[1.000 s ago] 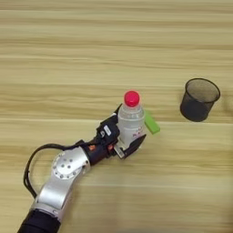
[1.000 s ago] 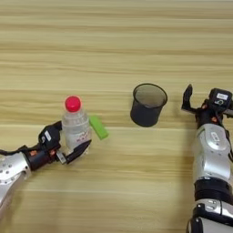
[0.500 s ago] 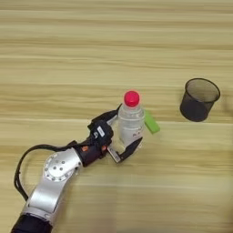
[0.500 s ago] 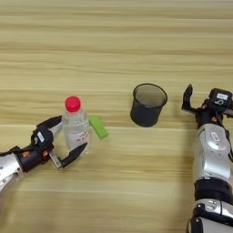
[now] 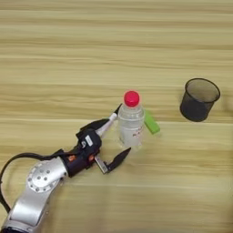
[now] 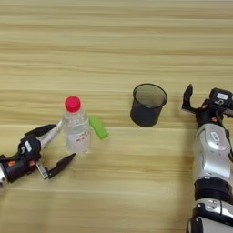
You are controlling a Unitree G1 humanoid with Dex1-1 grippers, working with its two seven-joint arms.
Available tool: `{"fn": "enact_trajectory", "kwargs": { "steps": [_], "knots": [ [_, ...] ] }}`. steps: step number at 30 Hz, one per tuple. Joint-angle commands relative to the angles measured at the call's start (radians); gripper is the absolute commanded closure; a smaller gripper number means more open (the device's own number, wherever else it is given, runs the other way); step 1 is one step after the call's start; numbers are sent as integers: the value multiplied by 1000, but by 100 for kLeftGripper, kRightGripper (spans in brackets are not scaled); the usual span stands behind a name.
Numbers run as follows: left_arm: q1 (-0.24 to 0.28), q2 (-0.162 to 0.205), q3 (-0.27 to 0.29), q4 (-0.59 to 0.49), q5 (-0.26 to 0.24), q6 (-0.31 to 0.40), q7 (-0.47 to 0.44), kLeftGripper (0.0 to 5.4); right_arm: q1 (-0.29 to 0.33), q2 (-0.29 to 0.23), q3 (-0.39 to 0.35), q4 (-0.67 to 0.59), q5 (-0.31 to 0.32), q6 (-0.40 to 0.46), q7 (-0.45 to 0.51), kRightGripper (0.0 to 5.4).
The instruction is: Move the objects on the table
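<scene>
Left hand, fingers spread and clear of the upright bottle mid-desk, green block near it, mesh cup toward the right edge; right hand idle, apparently spread; nothing held, moving judged still pending.

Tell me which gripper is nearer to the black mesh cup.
Right. The right gripper sits just right of the black mesh cup; the left gripper is far left, open beside the clear plastic bottle with red cap.
</scene>
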Motion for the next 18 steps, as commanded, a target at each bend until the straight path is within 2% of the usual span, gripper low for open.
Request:
{"fn": "enact_trajectory", "kwargs": {
  "steps": [1,6,8,11,15,17,18],
  "knots": [
    [-13,30,46,7,-9,4,8,3,-20,2,-1,17,-1,-9,-7,0],
    [-22,57,103,35,-3,-11,20,3,-28,2,0,32,-3,-14,-6,0],
    [-31,71,113,48,13,-23,22,3,-31,2,1,37,-3,-17,-6,0],
    [-60,71,124,85,23,-29,39,3,-35,2,2,46,-4,-23,-7,0],
    [-139,17,143,179,34,-26,122,3,-36,2,2,48,-5,-30,-7,0],
    [-177,-7,136,234,58,-55,160,3,-35,2,3,47,-5,-31,-7,0],
    [-206,-32,136,277,65,-68,191,3,-34,1,2,46,-5,-32,-7,0]
  ]
}}
